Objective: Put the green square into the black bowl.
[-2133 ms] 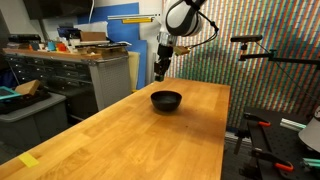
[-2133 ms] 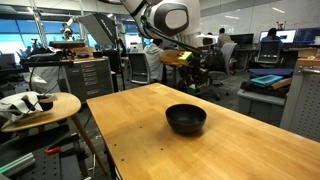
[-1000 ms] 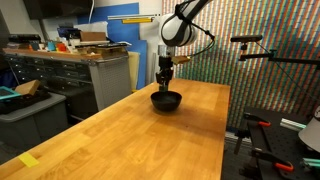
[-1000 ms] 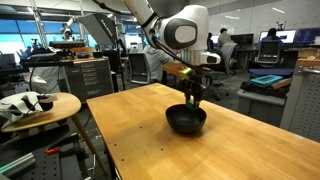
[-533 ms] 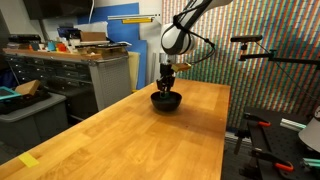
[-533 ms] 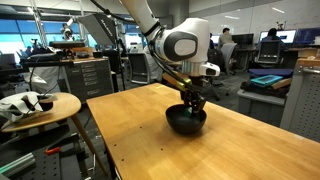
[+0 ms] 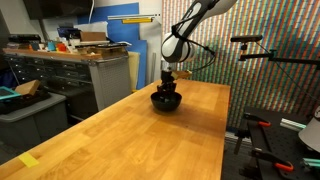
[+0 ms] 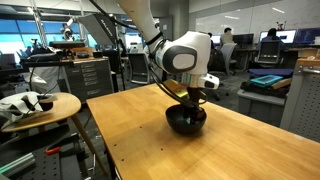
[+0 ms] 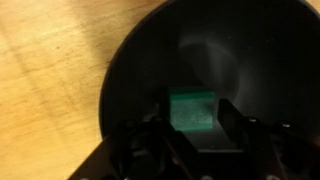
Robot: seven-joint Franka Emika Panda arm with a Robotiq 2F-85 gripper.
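The black bowl [image 7: 166,101] sits on the far part of the wooden table, and it also shows in an exterior view [image 8: 186,121]. My gripper [image 7: 167,88] reaches straight down into it [image 8: 193,103]. In the wrist view the bowl's glossy wall [image 9: 140,60] fills most of the frame. The small green square [image 9: 191,110] sits between my two fingers [image 9: 191,122], just above or on the bowl's floor. The fingers are opening away from its sides. The green square is partly hidden by the gripper and bowl in both exterior views.
The wooden table [image 7: 150,140] has a flat yellow tape patch [image 7: 28,160] near its front corner. A round side table [image 8: 40,105] with clutter and a grey cabinet [image 7: 70,70] stand beside the table. Tripods and stands [image 7: 260,60] are behind it.
My gripper has moved from above and behind the bowl to over it, then down into it, carrying the green square.
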